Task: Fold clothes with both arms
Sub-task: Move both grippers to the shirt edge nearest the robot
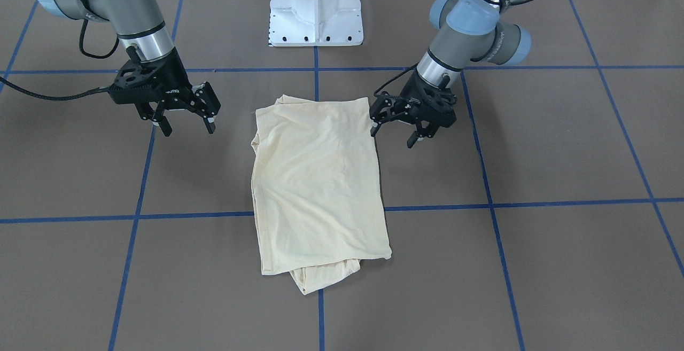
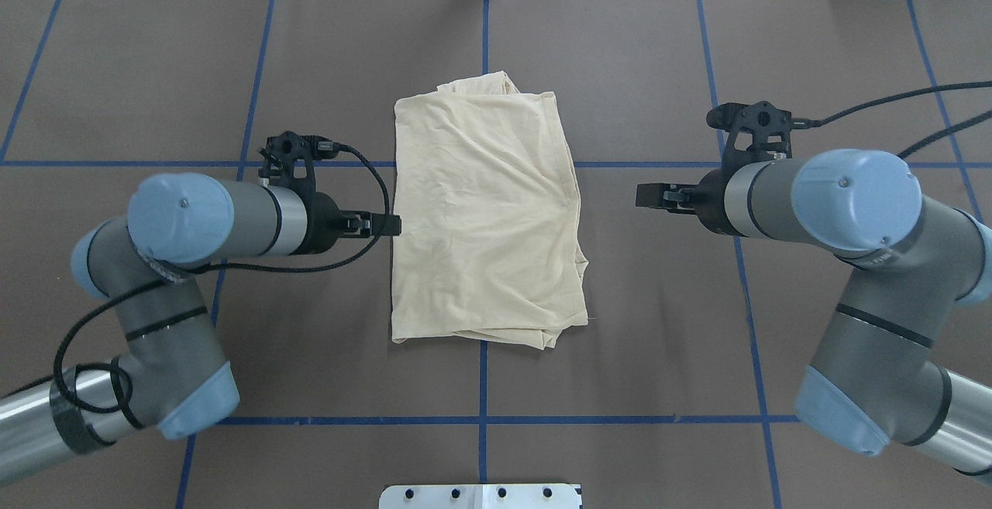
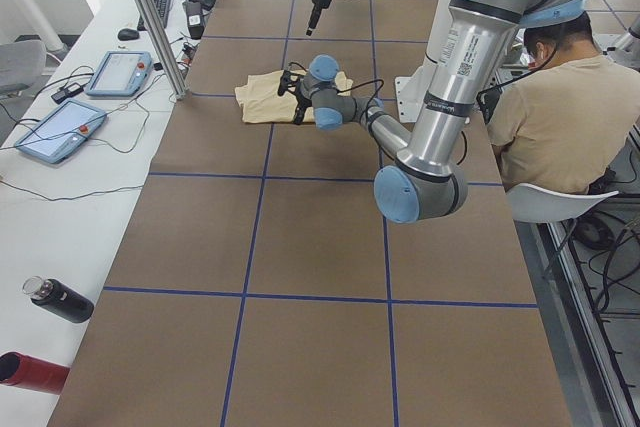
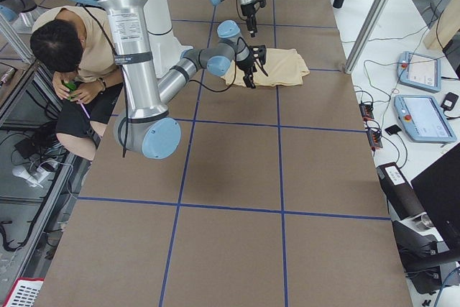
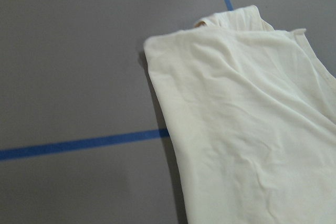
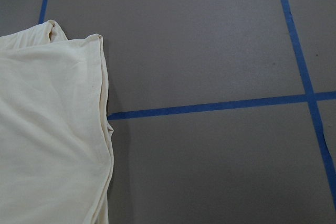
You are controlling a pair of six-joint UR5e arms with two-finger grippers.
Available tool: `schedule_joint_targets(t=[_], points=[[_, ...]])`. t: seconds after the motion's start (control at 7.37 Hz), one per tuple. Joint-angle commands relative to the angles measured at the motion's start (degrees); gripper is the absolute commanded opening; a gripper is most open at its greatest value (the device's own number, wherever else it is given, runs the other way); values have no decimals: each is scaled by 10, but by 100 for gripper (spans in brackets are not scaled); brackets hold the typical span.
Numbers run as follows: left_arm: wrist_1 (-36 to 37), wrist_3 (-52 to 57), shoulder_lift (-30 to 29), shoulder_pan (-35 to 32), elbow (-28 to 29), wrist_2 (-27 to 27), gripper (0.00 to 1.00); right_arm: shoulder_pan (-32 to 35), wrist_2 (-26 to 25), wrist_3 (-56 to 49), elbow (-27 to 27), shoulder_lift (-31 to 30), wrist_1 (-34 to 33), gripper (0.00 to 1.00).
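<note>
Here, from the front, the cream T-shirt [image 1: 320,180] lies folded into a creased rectangle on the brown surface [image 1: 534,153], left tool [image 1: 393,135] and right tool [image 1: 188,129] flanking it, both spread wide, holding nothing. Overhead, bunched fabric pokes from its far end; the left tool sits just beside its edge.

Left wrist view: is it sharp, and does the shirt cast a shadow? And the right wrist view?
Left wrist view: slightly soft; the shirt throws a dark shadow on the table along its edge. Right wrist view: sharper, with a similar edge shadow.
</note>
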Motion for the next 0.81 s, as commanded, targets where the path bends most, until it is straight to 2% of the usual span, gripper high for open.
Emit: schedule_joint_targets(t=[0.0,0.14,0.27,0.41,0.54,0.68], points=[[72,-48,1,60,-28,39,100,-16,-6,44,3,-50,72,100],[74,-49,1,68,-27,39,100,-18,-7,44,2,-48,72,100],[74,-50,-3,72,-27,38,94,-18,-7,44,2,-48,72,100],[74,-77,-4,88,-26,38,71,-18,-6,43,2,-48,72,100],[74,-85,-7,100,-25,38,54,-19,-7,43,2,-47,72,100],[74,-85,-8,101,-18,38,53,-19,-6,43,1,-47,72,100]])
